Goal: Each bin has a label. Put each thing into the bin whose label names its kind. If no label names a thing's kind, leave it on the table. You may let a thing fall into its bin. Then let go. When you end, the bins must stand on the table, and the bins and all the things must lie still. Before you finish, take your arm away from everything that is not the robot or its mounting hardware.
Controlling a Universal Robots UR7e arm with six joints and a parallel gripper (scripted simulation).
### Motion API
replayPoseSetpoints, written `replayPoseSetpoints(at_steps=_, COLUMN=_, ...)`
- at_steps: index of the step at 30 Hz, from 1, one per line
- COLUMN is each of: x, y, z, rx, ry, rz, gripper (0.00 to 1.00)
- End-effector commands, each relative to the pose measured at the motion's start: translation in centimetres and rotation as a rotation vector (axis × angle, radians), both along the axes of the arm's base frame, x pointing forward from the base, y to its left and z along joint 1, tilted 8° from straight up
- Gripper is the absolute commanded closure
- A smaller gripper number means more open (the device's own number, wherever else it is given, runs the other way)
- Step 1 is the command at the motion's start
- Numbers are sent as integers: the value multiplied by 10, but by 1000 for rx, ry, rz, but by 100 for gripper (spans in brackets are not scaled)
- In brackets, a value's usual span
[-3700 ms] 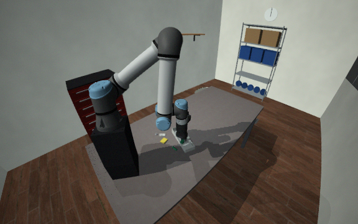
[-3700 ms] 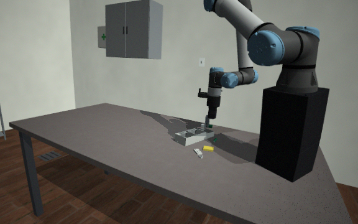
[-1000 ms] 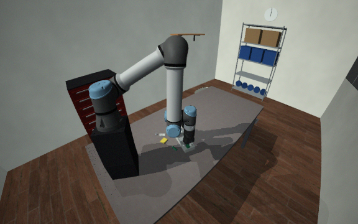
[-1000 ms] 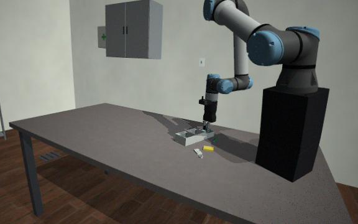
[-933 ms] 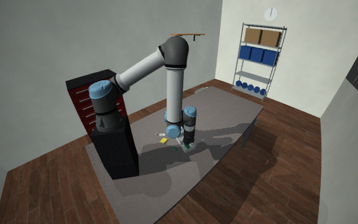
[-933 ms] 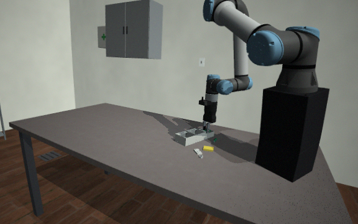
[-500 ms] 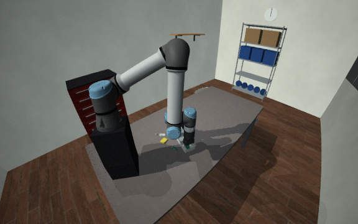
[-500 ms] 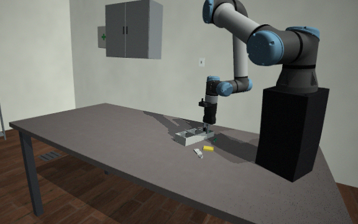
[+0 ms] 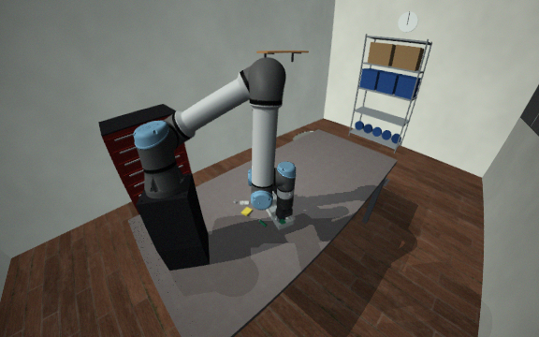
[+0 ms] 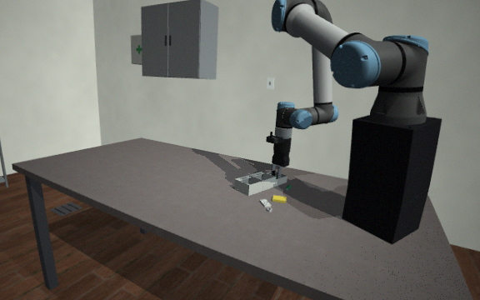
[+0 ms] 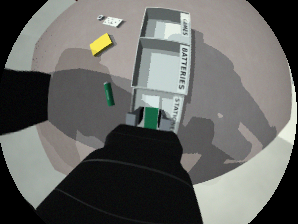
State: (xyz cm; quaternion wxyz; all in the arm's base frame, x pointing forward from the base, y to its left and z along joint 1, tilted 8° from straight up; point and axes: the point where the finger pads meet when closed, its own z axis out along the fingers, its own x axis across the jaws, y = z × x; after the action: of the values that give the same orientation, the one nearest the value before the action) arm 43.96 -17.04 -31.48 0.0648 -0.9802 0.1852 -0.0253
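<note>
My gripper (image 11: 151, 114) (image 10: 277, 173) is open around a green block (image 11: 151, 116), its fingers spread a little past the block's sides. It is low in the bin (image 11: 177, 104) whose label reads "STATIO…", the rest hidden. The bin labelled BATTERIES (image 11: 184, 65) and the bin labelled GAMES (image 11: 185, 25) adjoin it in a row. A green cylinder (image 11: 109, 94) (image 9: 263, 223) (image 10: 288, 187) lies on the table beside the bins. A yellow block (image 11: 101, 44) (image 9: 246, 212) (image 10: 279, 199) and a white dotted piece (image 11: 113, 21) (image 9: 244, 202) (image 10: 265, 203) lie farther along.
A small grey-white piece (image 11: 100, 17) (image 10: 269, 210) lies at the end of the white dotted piece. The bins stand on the grey-brown table (image 9: 340, 154) (image 10: 140, 179). The arm's black pedestal (image 9: 176, 234) (image 10: 386, 179) stands at the end of the table nearer the bins.
</note>
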Motion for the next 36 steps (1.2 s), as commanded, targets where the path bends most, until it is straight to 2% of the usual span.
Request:
replayPoseSetpoints(at_steps=1, x=0, y=0, z=0, rx=-1, ry=-1, rz=0, gripper=38)
replayPoseSetpoints(at_steps=7, x=0, y=0, z=0, rx=-1, ry=-1, rz=0, gripper=38)
replayPoseSetpoints(at_steps=32, x=-2, y=-4, z=28, rx=-1, ry=-1, rz=0, gripper=38)
replayPoseSetpoints(at_steps=36, x=-3, y=-6, z=44, rx=-1, ry=-1, rz=0, gripper=38)
